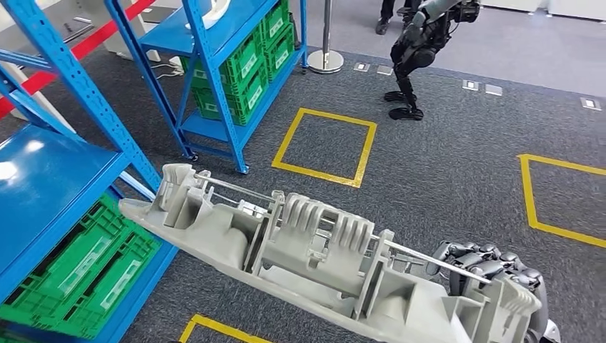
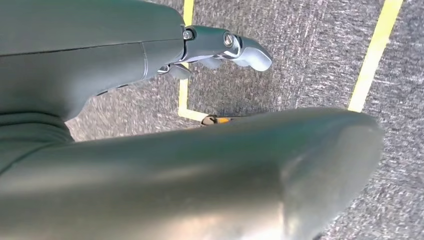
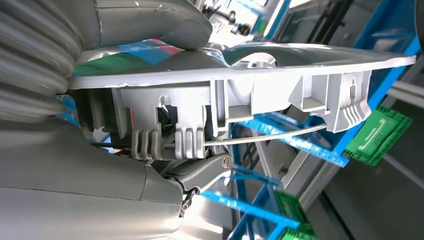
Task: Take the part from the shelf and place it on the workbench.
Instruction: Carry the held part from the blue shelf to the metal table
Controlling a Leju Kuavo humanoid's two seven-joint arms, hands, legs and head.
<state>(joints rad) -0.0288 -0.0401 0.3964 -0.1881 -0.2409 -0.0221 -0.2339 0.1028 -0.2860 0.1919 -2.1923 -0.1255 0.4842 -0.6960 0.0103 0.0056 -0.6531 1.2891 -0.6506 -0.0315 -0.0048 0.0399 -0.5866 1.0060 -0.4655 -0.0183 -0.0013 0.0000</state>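
A long grey plastic part (image 1: 300,250) stretches across the head view, its free end reaching toward the blue shelf (image 1: 50,179) and its green crates (image 1: 86,271), well away from the fingers. At its other end, the right hand (image 1: 493,275) grips it, dark fingers (image 1: 486,259) curled together over the ribbed upper edge. Beyond the fingers, grey carpet carries yellow floor squares (image 1: 325,146), with another robot (image 1: 421,50) standing farther off.

The left wrist view shows the left hand (image 2: 220,47) over carpet, one pale fingertip (image 2: 255,55) extended; whether the rest are spread or curled cannot be told.

The right wrist view adds the underside of the grip: the thumb (image 3: 150,22) presses the part's smooth face opposite the fingers, a thin metal rod (image 3: 265,136) running alongside.
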